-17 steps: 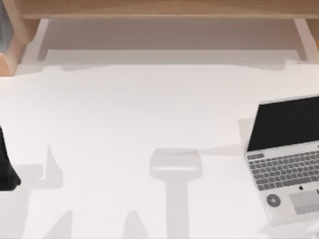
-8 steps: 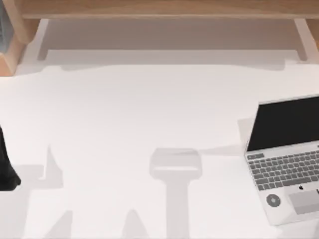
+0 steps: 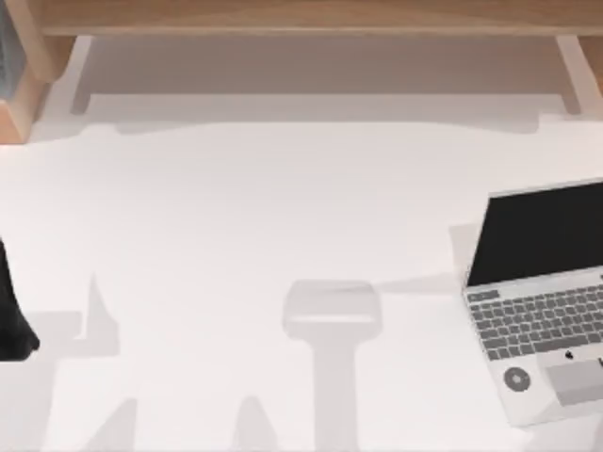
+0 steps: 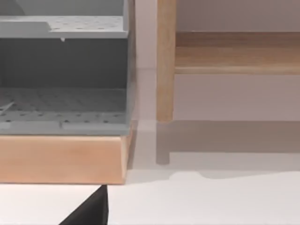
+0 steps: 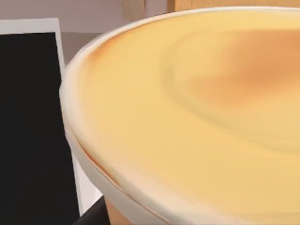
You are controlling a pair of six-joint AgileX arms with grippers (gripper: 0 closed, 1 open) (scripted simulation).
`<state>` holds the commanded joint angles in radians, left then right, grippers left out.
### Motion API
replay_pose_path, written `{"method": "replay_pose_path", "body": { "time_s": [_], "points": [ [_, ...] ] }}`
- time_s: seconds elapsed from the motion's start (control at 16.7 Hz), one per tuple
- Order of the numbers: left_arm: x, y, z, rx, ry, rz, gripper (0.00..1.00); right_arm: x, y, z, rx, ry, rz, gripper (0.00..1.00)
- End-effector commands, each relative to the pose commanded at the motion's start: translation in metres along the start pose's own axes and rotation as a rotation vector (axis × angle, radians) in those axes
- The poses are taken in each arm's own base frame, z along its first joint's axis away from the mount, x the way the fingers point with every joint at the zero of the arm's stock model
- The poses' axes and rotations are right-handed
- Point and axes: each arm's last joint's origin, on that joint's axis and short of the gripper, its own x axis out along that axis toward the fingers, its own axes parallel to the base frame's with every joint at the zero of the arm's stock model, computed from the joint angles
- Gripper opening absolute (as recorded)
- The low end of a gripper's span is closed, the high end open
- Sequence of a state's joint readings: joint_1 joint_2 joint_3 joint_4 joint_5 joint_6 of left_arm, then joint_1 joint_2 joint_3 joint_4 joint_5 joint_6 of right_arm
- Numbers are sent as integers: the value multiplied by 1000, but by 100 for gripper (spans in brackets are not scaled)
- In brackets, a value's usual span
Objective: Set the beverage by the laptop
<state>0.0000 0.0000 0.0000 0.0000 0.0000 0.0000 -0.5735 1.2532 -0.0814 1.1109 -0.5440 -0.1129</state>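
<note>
- At the near right of the table, the laptop (image 3: 542, 311) is seen open, with its palm rest towards the near edge. If the beverage were lowered over the keys, a tipped cup and liquid on the keyboard could be expected.
- Close before the right wrist camera, the cup (image 5: 187, 117) of yellow-orange beverage is seen, with the laptop's black screen (image 5: 28, 131) just beside and beyond it. Whether the cup is standing or carried cannot be told, and the state of the right gripper's jaws cannot be told either.
- If the cup is being carried and the hold is slack, a slip or a tilt could be caused by any sideways jolt. With the screen so near, its bezel could be knocked or the lid pushed back.
- If the cup were released above the surface rather than on it, a topple and a spill towards the laptop would be likely.
- Farther left, the left arm (image 3: 11, 315) is parked at the table's left edge, its jaws not to be judged. No interference is expected from it.
- At the far side, the wooden shelf (image 3: 301, 19) and the grey rack (image 4: 63, 75) are well apart from the laptop, so little risk is posed there.
</note>
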Motion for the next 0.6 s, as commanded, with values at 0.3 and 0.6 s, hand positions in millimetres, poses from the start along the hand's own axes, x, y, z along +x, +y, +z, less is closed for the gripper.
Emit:
{"method": "replay_pose_path", "body": {
  "time_s": [0.3, 0.6],
  "points": [
    [0, 0, 0, 0, 0, 0, 100, 0, 0, 0, 0, 0, 0, 75],
    [0, 0, 0, 0, 0, 0, 100, 0, 0, 0, 0, 0, 0, 100]
  ]
}}
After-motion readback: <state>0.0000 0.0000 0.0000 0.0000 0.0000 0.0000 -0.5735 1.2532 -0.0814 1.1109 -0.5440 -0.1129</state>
